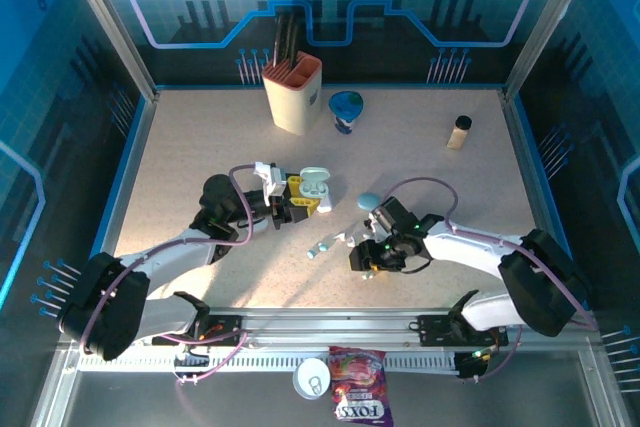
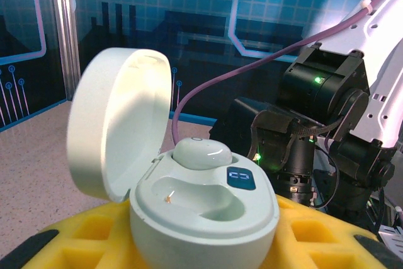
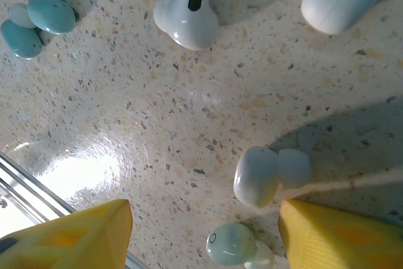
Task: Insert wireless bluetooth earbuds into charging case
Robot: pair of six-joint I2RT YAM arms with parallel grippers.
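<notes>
Speckled table [image 1: 200, 147] carries scattered earbuds [image 3: 267, 174], a holder [image 1: 293, 97], a bottle [image 1: 459, 134].

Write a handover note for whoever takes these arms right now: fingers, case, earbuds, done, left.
Left gripper: shut on the open pale-green pebble-shaped plastic charging case, lid up.
Right gripper: yellow fingers open, empty, poised over loose earbuds.
Done: one pale earbud sits in the case's rear slot; the front slot is empty.
Loose on the speckled tabletop: a white rounded earbud, a pale-green one lying between the right fingers, a white stemmed one, teal ones farther off.
Left: probably grasp the pale-green one, seat it in the empty slot, then close the lid.
</notes>
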